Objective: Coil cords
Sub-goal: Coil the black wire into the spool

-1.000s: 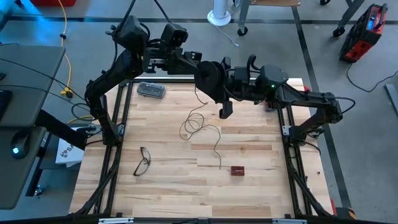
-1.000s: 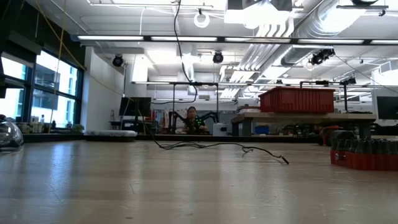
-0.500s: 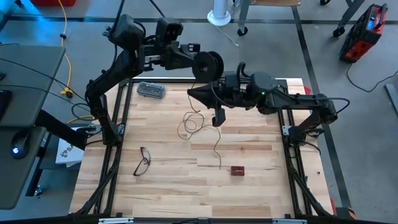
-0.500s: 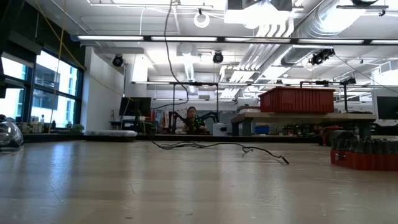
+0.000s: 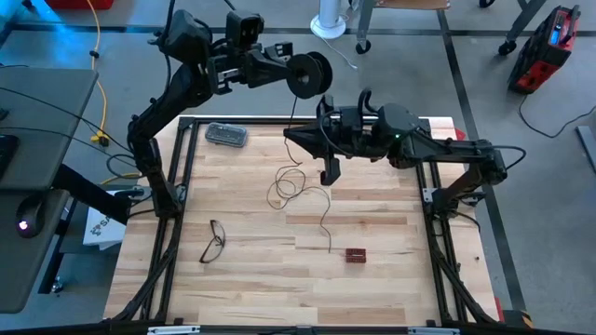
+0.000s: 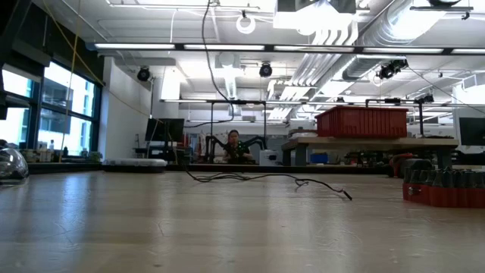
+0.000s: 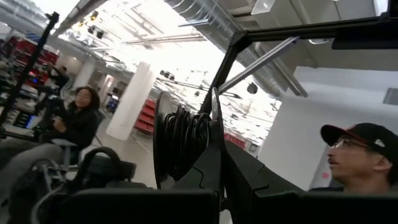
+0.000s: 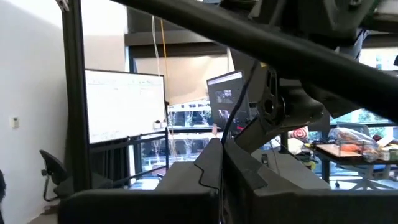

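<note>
The cord is a very thin dark wire. Part of it is wound on a small black reel [image 5: 309, 73] [image 7: 183, 140], held high over the table's far edge by my left gripper [image 5: 284, 74] [image 7: 217, 165], which is shut on it. From the reel the wire [image 5: 294, 112] [image 6: 204, 76] drops past my right gripper [image 5: 289, 138] [image 8: 221, 162], which is shut on it. Below, the wire lies in loose loops [image 5: 287, 186] [image 6: 258, 178] on the wooden table, its free end [image 5: 329, 244] trailing toward the near edge. My left gripper holds the reel at one flange [image 7: 213, 134], with the wound wire beside the fingers. It comes level from the table's left. The reel is lifted clear, on edge. My right gripper pinches the wire [image 8: 229, 127] at its fingertips, level from the table's right, across the strand. The strand runs up to the reel and hangs slack to the table.
Black-framed eyeglasses [image 5: 214, 242] lie near the table's left side, a clear case [image 5: 226, 135] at the far left, a small red-brown box [image 5: 356, 254] [image 6: 443, 189] near the middle right. A yellow cable [image 5: 98, 56] hangs off the table's left. People sit beyond the table.
My left gripper has carried the reel toward the table's far edge, rolling as it went, so the reel now stands clear of my right gripper. My right gripper has shut on the hanging wire. The hanging strand has shifted; the loops on the table have stayed.
</note>
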